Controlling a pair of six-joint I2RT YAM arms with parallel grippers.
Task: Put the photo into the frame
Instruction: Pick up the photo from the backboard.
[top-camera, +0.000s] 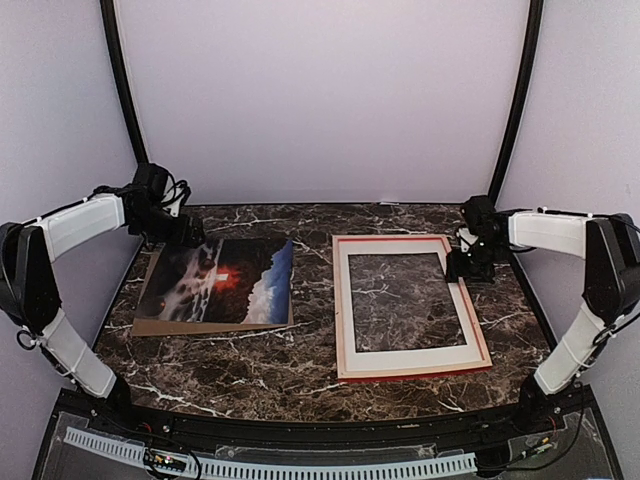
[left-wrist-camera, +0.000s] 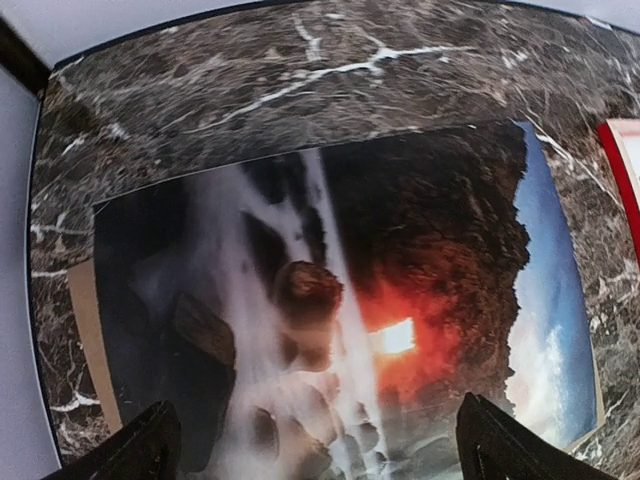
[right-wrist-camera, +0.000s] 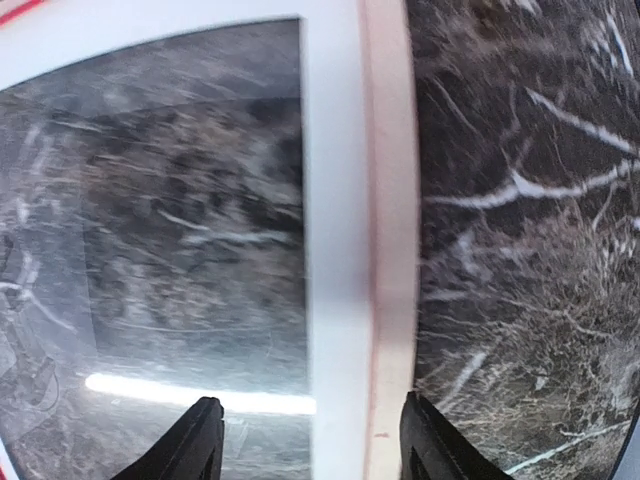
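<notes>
The photo (top-camera: 225, 280), dark rocks and white water with a red-orange glow, lies picture side up on the left of the marble table. My left gripper (top-camera: 190, 235) hovers open over its far left corner. In the left wrist view the photo (left-wrist-camera: 330, 300) fills the space between the wide-apart fingers (left-wrist-camera: 150, 445) of the left gripper (left-wrist-camera: 318, 438). The frame (top-camera: 478, 335) lies flat at the right, its rails pale with red at the edges. My right gripper (top-camera: 468, 268) is over its right rail (right-wrist-camera: 392, 200), open (right-wrist-camera: 312, 438), with nothing gripped.
A brown cardboard board (top-camera: 150, 325) lies under the photo and shows along its left and near edges. A white mat (top-camera: 400, 355) with a window sits inside the frame, with marble showing through the pane (right-wrist-camera: 180, 200). Black uprights and pale walls enclose the table.
</notes>
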